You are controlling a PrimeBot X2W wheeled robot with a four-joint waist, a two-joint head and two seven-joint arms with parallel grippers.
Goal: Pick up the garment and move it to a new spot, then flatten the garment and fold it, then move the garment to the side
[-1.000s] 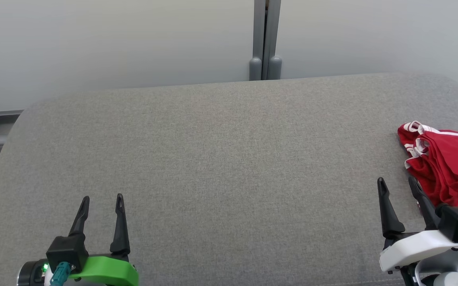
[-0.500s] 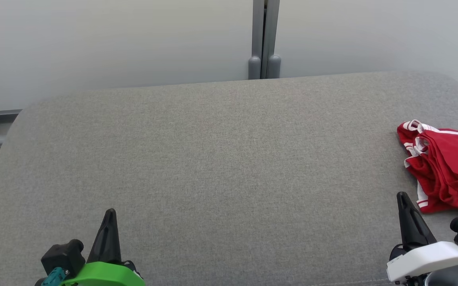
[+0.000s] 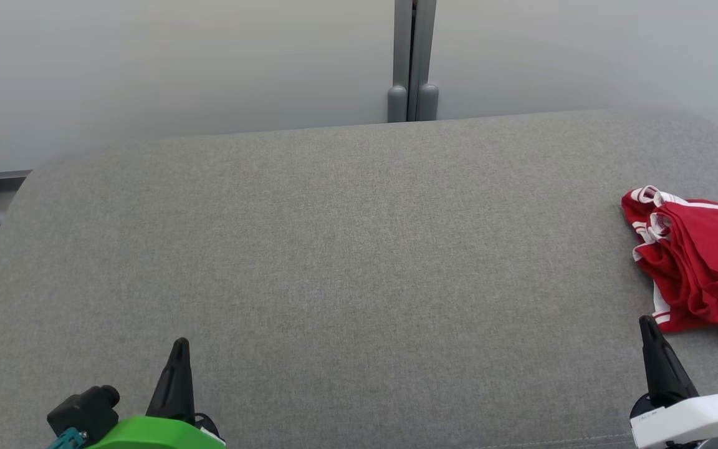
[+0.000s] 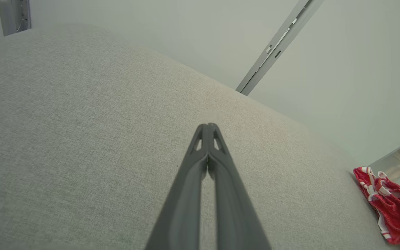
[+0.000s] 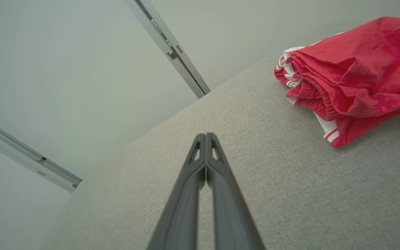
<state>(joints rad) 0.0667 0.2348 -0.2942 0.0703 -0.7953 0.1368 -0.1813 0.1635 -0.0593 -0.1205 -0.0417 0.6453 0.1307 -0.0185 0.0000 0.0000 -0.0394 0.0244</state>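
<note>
The garment [image 3: 698,262] is a folded red piece with white trim, lying at the right edge of the grey padded table [image 3: 359,262]. It also shows at the lower right of the left wrist view as the garment [image 4: 392,208] and at the upper right of the right wrist view as the garment [image 5: 356,69]. My right gripper [image 3: 649,324] [image 5: 205,135] is shut and empty, its tips just below and left of the garment, not touching it. Far from it at the front left, my left gripper [image 3: 179,344] [image 4: 207,125] is shut with nothing in it.
A pale wall with a grey vertical post [image 3: 412,62] stands behind the table. The table's rounded far-left corner [image 3: 41,174] falls away to a floor with grey fittings. The wide grey surface between the two grippers holds nothing.
Both grippers have gone from open to shut and have drawn back toward the bottom of the head view. The garment has not moved.
</note>
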